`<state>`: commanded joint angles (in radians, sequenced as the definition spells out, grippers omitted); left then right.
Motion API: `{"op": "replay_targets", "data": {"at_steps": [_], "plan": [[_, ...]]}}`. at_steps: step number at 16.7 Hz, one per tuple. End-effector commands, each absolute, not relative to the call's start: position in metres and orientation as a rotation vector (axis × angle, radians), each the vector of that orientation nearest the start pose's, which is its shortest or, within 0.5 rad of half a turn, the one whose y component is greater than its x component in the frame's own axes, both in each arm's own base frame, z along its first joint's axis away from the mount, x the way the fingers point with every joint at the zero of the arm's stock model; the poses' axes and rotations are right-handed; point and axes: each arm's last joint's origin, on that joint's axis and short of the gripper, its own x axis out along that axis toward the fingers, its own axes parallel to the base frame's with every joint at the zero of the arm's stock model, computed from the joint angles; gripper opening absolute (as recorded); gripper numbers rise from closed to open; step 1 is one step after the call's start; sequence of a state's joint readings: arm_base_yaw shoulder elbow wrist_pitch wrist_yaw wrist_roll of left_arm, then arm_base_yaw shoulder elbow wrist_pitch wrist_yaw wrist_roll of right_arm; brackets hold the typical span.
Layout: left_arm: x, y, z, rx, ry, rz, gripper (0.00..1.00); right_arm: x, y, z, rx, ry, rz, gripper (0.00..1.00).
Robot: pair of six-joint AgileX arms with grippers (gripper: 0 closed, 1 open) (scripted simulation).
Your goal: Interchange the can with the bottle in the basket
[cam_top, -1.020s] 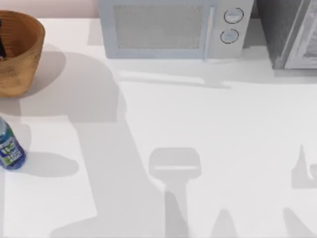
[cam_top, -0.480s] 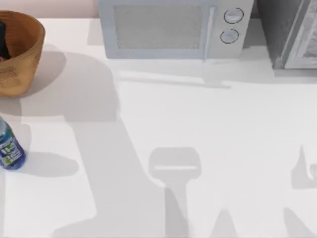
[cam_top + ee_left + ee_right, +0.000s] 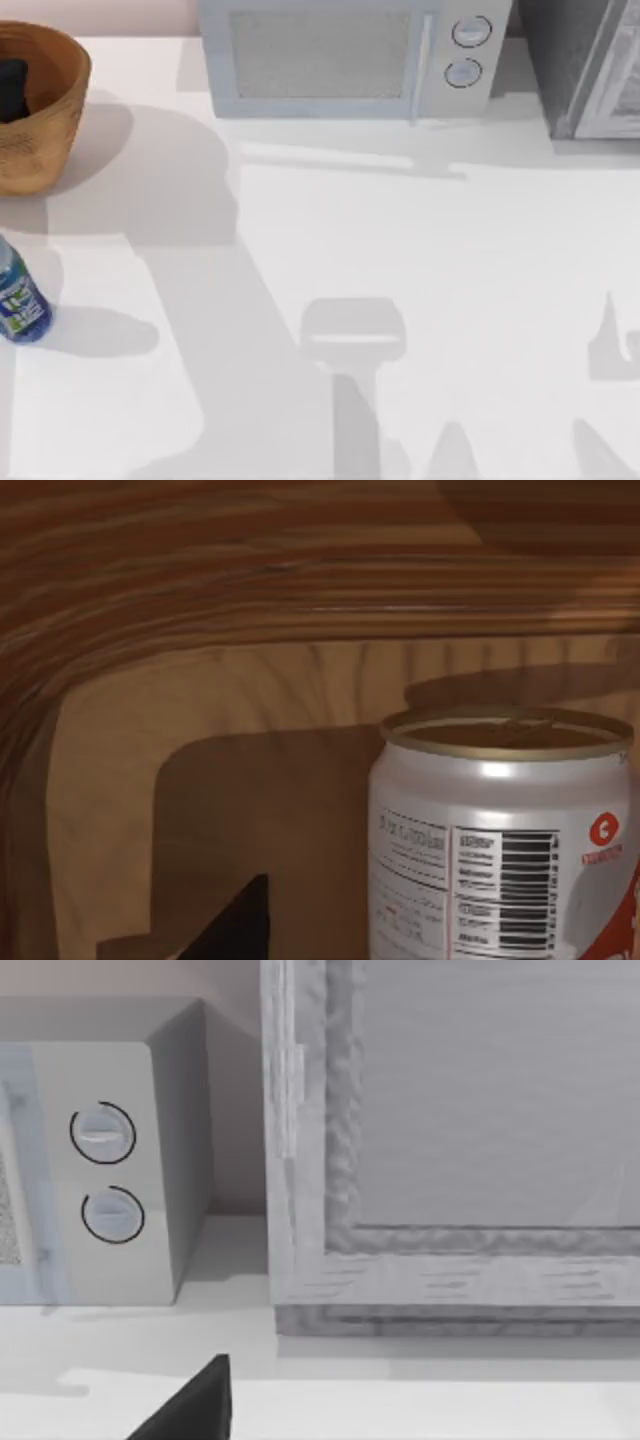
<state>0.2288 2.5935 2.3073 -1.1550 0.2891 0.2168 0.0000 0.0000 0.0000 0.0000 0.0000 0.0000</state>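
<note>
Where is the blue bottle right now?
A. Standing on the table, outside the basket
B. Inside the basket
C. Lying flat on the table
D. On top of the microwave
A: the bottle stands upright on the table at its left edge, nearer the camera than the basket.
</note>
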Motion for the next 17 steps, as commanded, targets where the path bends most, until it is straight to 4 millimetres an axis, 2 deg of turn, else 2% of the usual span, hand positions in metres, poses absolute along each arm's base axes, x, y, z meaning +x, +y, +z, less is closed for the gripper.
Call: {"op": "replay_targets", "data": {"at_steps": [1, 14, 17], "plan": [[0.5029, 0.1152, 0.1290, -0.193, 1.373, -0.181, 1.00, 0.1057, -0.0012, 0.1600, 0.000, 0.000, 0.000, 1.00], [0.5029, 0.1152, 0.1290, -0.193, 1.373, -0.181, 0.02, 0.1057, -0.0012, 0.1600, 0.000, 0.000, 0.000, 1.00], [0.5029, 0.1152, 0.1290, -0.193, 1.373, -0.181, 0.00, 0.1057, -0.0012, 0.1600, 0.000, 0.000, 0.000, 1.00]]}}
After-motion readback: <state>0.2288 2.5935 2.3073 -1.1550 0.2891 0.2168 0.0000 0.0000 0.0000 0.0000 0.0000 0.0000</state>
